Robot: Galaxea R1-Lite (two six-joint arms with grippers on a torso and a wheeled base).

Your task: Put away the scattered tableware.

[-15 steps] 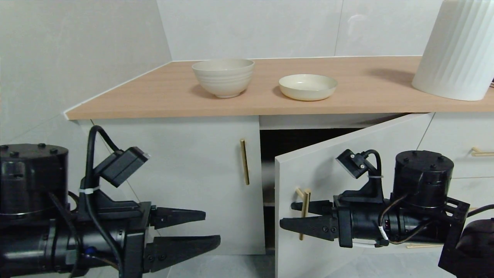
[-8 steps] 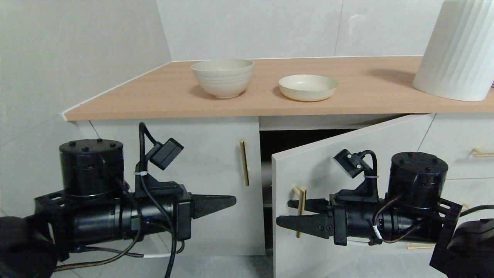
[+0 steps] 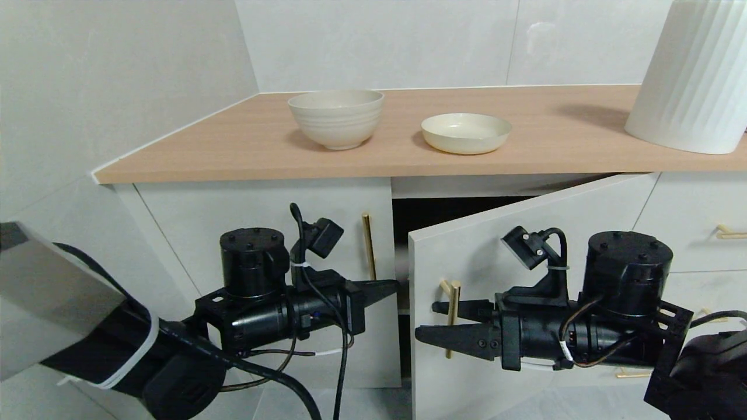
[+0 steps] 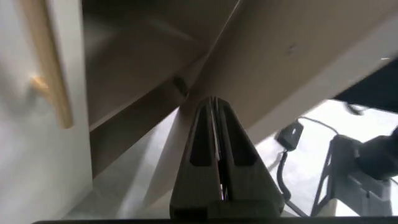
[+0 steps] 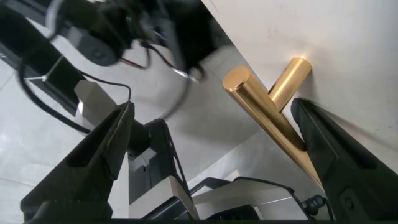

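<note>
A ribbed cream bowl (image 3: 335,118) and a shallow cream dish (image 3: 465,132) stand on the wooden counter (image 3: 233,151). Below, the right cabinet door (image 3: 525,221) hangs partly open. My right gripper (image 3: 427,319) is open, its fingers straddling that door's brass handle (image 3: 450,315); the right wrist view shows the handle (image 5: 267,118) between the spread fingers (image 5: 99,162). My left gripper (image 3: 392,286) is shut, its tip at the gap between the closed left door (image 3: 262,210) and the open one. In the left wrist view its fingers (image 4: 213,102) point into the cabinet.
A tall white ribbed vessel (image 3: 694,76) stands at the counter's right end. The left door's brass handle (image 3: 367,245) is just above my left gripper. Drawers with brass handles (image 3: 732,232) lie to the right. A tiled wall closes the left side.
My left arm has swung forward and right to the door gap, and its gripper went from open to shut. The right door has come slightly closer to shut with the right gripper.
</note>
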